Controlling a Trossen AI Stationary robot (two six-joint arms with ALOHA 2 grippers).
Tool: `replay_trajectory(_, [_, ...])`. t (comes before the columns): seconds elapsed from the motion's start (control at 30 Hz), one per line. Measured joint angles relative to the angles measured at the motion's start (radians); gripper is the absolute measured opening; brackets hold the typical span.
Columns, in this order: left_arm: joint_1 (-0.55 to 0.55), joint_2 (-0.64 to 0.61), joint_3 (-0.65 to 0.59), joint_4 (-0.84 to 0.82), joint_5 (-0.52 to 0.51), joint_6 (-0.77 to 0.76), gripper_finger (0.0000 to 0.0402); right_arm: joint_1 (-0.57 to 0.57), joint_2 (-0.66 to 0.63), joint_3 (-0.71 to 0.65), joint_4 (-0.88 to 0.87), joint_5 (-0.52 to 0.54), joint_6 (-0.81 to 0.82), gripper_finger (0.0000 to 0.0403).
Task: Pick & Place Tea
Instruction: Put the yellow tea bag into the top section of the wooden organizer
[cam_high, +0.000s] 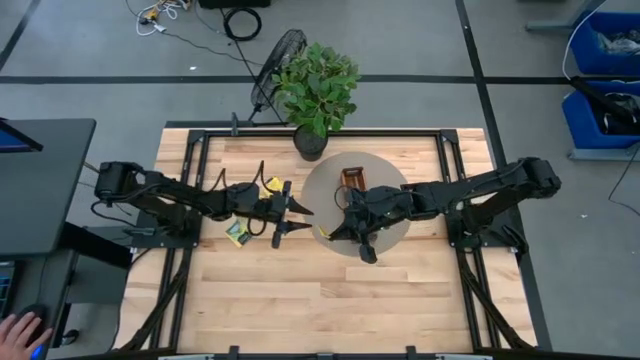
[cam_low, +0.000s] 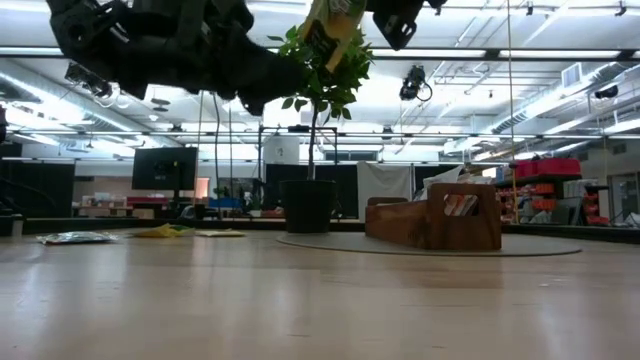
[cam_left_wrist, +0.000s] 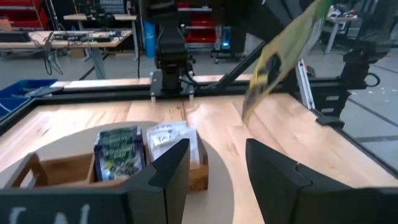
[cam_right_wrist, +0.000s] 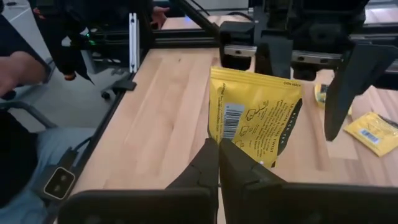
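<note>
yellow tea sachet (cam_right_wrist: 255, 118) | upright, held aloft | other sachets (cam_high: 237, 231) flat on table (cam_high: 300, 300)

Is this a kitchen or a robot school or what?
It looks like a robotics lab or workshop: two robot arms work at a wooden table, blue storage bins and loose cables sit on the floor, and workbenches stand behind.

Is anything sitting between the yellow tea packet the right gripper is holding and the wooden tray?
Nothing visible does. The right gripper holds the yellow sachet in the air above the table, and the wooden tray stands on the round mat. The open left gripper faces the sachet from the other side.
</note>
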Motion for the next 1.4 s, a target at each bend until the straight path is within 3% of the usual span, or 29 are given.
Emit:
replay_trajectory(0.13, [-0.002,0.021,0.045,-0.004,0.016,0.001,0.0161,-0.014,0.003,0.0,0.004,-0.003,-0.008,0.0])
replay_trajectory(0.27, [-0.002,0.036,0.079,-0.013,0.101,0.009,0.0161,-0.02,0.003,0.0,-0.006,-0.003,-0.008,0.0])
replay_trajectory(0.47, [-0.002,0.041,0.086,-0.019,0.111,0.006,0.0154,-0.02,0.003,0.0,-0.027,-0.003,-0.006,0.0])
replay_trajectory(0.6, [-0.002,0.041,0.086,-0.01,0.112,0.018,0.0117,-0.02,0.003,0.0,-0.022,-0.003,-0.007,0.0])
replay_trajectory(0.8, [-0.002,0.042,0.086,-0.014,0.119,0.04,0.0016,-0.02,0.003,0.0,-0.022,-0.002,-0.005,0.0])
replay_trajectory(0.9, [-0.002,0.043,0.086,-0.016,0.119,0.035,0.0007,-0.02,0.003,0.0,-0.029,-0.001,0.008,0.0004])
replay_trajectory(1.23, [0.002,0.045,0.084,-0.099,0.087,0.018,0.0002,-0.02,0.002,0.001,-0.204,0.084,0.123,0.008])
replay_trajectory(1.4, [0.002,0.045,0.084,-0.108,-0.039,-0.109,0.0002,-0.02,-0.009,0.001,-0.215,0.087,0.132,0.0128])
